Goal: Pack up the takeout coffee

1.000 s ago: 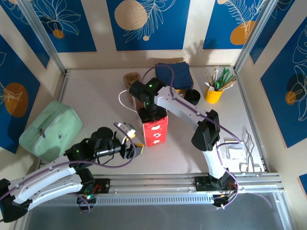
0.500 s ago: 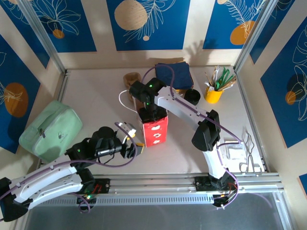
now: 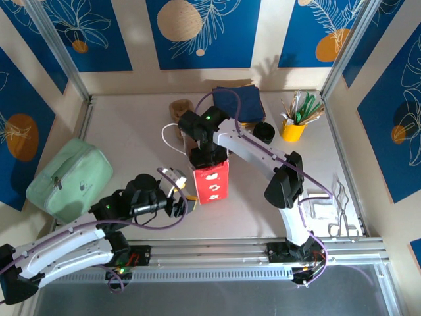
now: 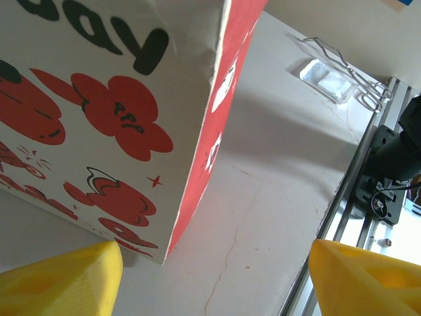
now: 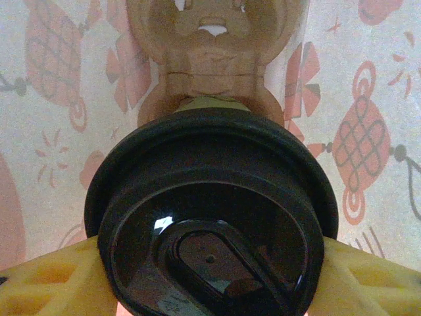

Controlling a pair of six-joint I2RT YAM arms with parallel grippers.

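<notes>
Red bag (image 3: 214,185): upright, middle of table (image 3: 131,131).
Right gripper (image 3: 209,157): down in the bag's mouth, clamped on lidded takeout coffee (image 5: 210,197).
Left gripper (image 3: 181,206): jaws wide, empty, beside the bag.

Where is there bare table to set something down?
Bare: the back-left stretch between the green pouch and the red bag; also the right side between the yellow cup and the clear tray. Crowded: the back row by the navy napkins, and around the bag, where the left hand hovers.

Coffee cup (image 5: 210,217) in bag (image 3: 214,185), pouch (image 3: 69,176) left, napkins (image 3: 240,102) behind.
</notes>
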